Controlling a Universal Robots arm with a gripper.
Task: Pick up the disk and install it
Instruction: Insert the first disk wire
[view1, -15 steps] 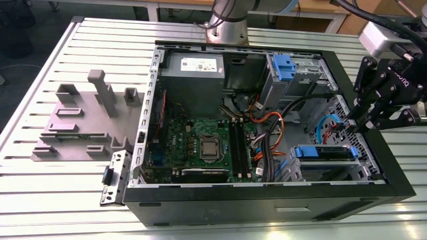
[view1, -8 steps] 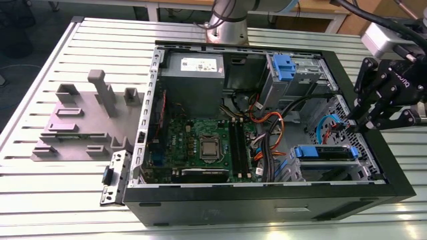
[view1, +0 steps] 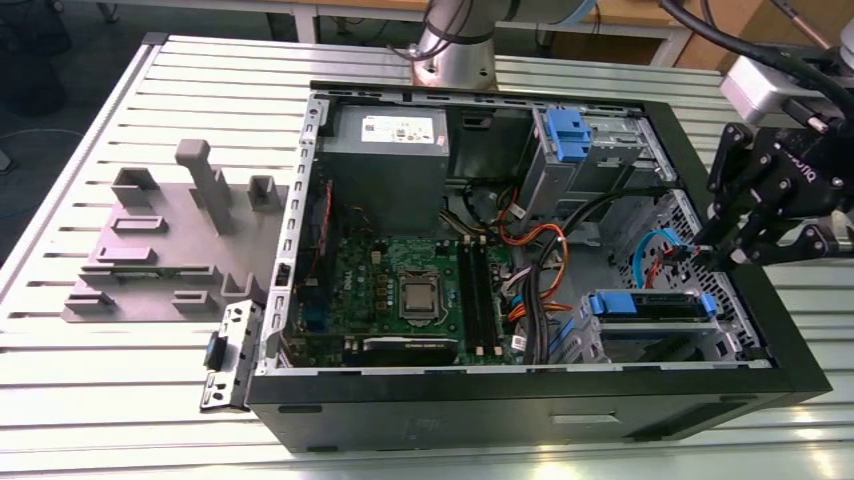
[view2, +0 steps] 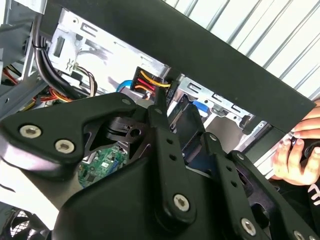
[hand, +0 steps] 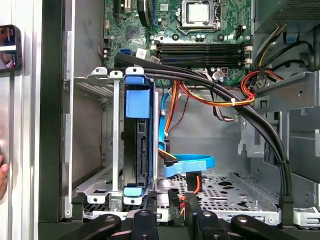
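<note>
Looks to me like you're basically at the tail end of this one: the disk (hand: 137, 100) is already sitting in the metal drive cage (hand: 95, 80) in the corner of the case (view1: 534, 400) that's farthest from the power supply (view1: 387, 150), not lying loose out on the counter (view1: 80, 400). The pincer (hand: 172, 220) hangs just over the case's wall right beside that cage, its tips a little apart with a black power-cable connector right at them, though I can't tell whether it's gripped. From the first wrist view you're seeing the disk edge-on: it stands upright between the cage rails, a dark slim body with a chunky blue caddy tab at one end and a small blue clip at the other. In the exterior view it reads as a blue bar (view1: 647, 305) across the cage. A blue data cable (hand: 190, 162) ends just beside the disk's connector edge; I can't tell whether it's plugged in, or whether the caddy is fully clicked home.
</note>
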